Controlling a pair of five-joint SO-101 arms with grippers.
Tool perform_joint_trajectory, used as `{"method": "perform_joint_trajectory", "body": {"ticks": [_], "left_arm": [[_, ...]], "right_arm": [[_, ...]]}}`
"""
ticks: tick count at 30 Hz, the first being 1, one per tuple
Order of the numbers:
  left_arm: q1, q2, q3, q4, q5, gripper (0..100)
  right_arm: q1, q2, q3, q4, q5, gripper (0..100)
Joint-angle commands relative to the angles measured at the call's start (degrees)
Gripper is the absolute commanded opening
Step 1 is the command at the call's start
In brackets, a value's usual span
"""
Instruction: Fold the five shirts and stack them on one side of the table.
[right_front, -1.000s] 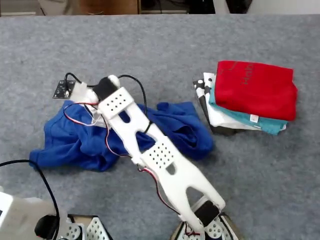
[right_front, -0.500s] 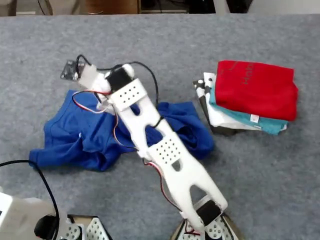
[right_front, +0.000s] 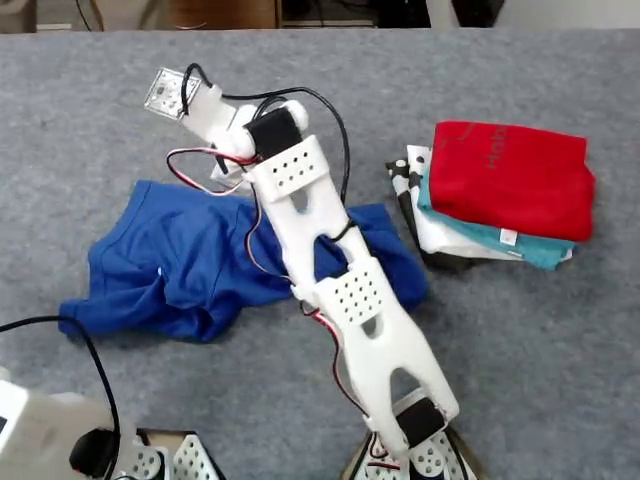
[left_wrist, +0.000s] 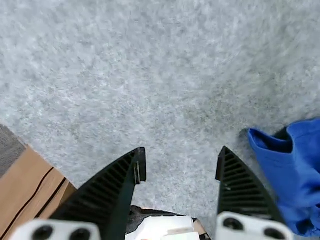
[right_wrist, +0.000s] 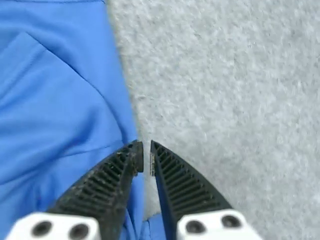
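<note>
High view. A blue shirt (right_front: 180, 260) lay unfolded and rumpled on the left half of the grey tabletop (right_front: 400, 90), its upper edge drawn out fairly straight and its lower edge bunched into thick folds. On the right side sat a stack of folded shirts (right_front: 470, 235), with a red shirt (right_front: 510, 180) on top, then teal and white layers and a black-and-white patterned one at the bottom. The white right arm (right_front: 330, 270) stretched from the near edge diagonally across the blue shirt, towards its upper edge.

Left wrist view. The left claw (left_wrist: 180, 165) was spread wide above bare tabletop (left_wrist: 150, 75). A folded corner of the blue shirt (left_wrist: 295, 175) lay just beside one finger.

Right wrist view. The right claw (right_wrist: 146, 150) was pressed together on the blue shirt's (right_wrist: 55, 100) edge, where cloth met tabletop (right_wrist: 225, 100). Shallow creases in the smooth cloth ran towards the fingertips.
</note>
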Motion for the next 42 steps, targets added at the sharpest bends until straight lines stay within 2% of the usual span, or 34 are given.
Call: {"method": "perform_joint_trajectory", "body": {"ticks": [1, 6, 10, 15, 19, 29, 36, 42], "left_arm": [[1.32, -1.10, -0.26, 0.62, -0.18, 23], [0.97, -1.10, -0.26, 0.62, -0.26, 23], [0.88, -1.10, -0.26, 0.62, -0.35, 23], [0.53, -1.10, -0.26, 0.62, -0.35, 23], [0.00, -1.10, -0.26, 0.62, -0.44, 23], [0.53, -1.10, -0.35, 0.62, -0.44, 23], [0.62, -1.01, -0.26, 0.62, -0.44, 23], [0.53, -1.01, -0.26, 0.62, -0.44, 23]], "right_arm": [[-4.26, 1.10, -2.42, 0.97, 0.00, 9.4], [-11.82, 3.30, -1.98, -1.85, -0.35, 29.2], [-16.04, 5.76, 0.40, -8.70, -0.44, 32.8], [-17.27, 9.27, 5.76, -16.00, -0.44, 27.0], [-17.01, 10.33, 6.81, -17.85, -0.09, 22.7], [-15.96, 13.14, 6.90, -19.69, -0.35, 21.7], [-12.88, 14.55, 6.37, -20.22, -0.35, 1.3], [-12.53, 9.98, 6.37, -19.87, -0.35, 1.2]]}}
